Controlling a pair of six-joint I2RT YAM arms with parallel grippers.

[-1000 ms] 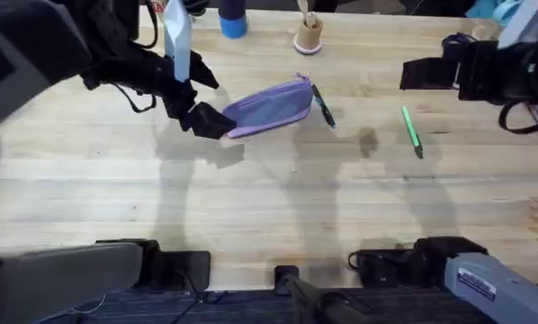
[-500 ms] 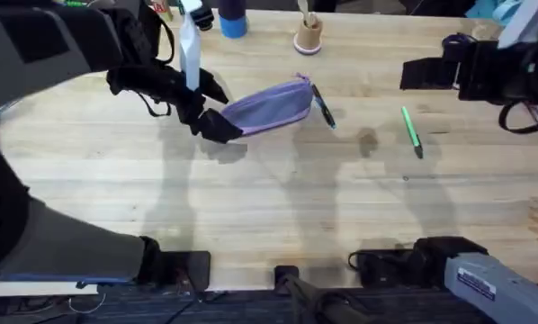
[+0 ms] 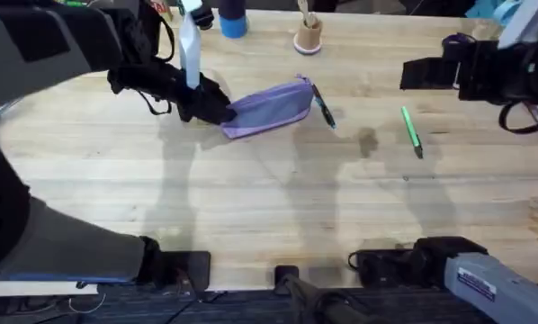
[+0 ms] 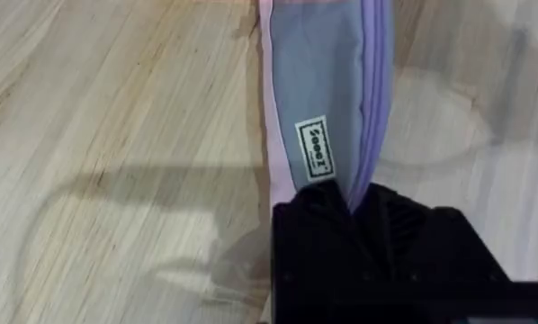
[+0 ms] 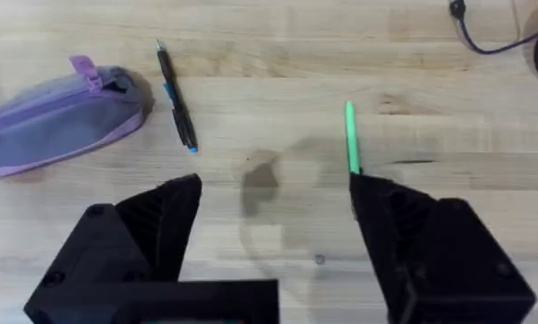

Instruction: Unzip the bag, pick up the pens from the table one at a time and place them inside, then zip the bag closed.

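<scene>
Bag (image 3: 271, 107) — lilac and grey pouch, lying on its side on the bench (image 3: 269, 207), its long axis slightly tilted; zip running along the upper edge, a small pull tab at the end away from the left jaws; in the left wrist view a white label (image 4: 315, 148) sits on the grey panel just ahead of the fingers.

Left jaws (image 3: 222, 114) — black, set at the bag's near end; narrow, closed on the fabric at that end, the two fingers (image 4: 309, 216) pressing either side of the purple seam; arm reaching in from the left side of the bench.

Black pen (image 3: 323, 106) — teal tip, lying on the bench just beside the bag's far end, well apart from the left jaws; in the right wrist view (image 5: 176, 95) it lies ahead of the right jaws, toward the bag (image 5: 62, 117).

Green pen (image 3: 411, 131) — lying on the bench between the black pen and the right jaws, apart from both; in the right wrist view (image 5: 351, 135) its near end runs down to the tip of one finger.

Right jaws (image 5: 273, 202) — black, wide apart, holding nothing; raised above the bench with both pens ahead of them; the right arm (image 3: 485, 67) sits at the far right side in the overhead view.

Far edge of the bench — a blue bottle (image 3: 233, 18) and a small wooden cup (image 3: 309, 34), beyond the bag, well clear of both jaws.
</scene>
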